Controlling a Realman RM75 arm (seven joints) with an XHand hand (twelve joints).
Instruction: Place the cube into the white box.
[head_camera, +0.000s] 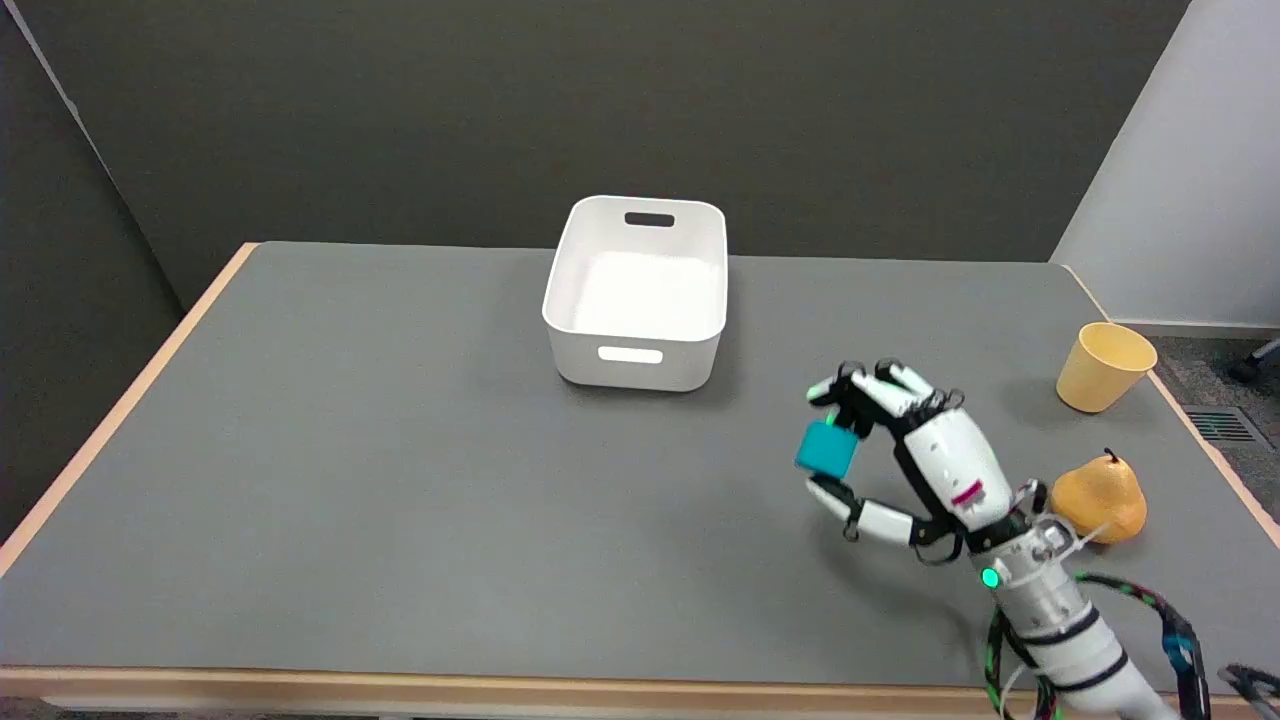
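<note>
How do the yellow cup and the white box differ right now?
The yellow cup is round and tapered; the white box is rectangular with handle slots. The cup stands near the table's right edge; the box sits at the far middle. The cup is smaller. Both are upright, open-topped, and look empty.

grey table (400, 480) with wood edge, white box (636, 345) at far middle, yellow cup (1103, 368) and pear (1103, 500) at right

Even, soft overhead light fills my view, glaring off the white box (637, 290) floor and leaving faint shadows on the grey desk (400, 480); focus stays sharp.
</note>
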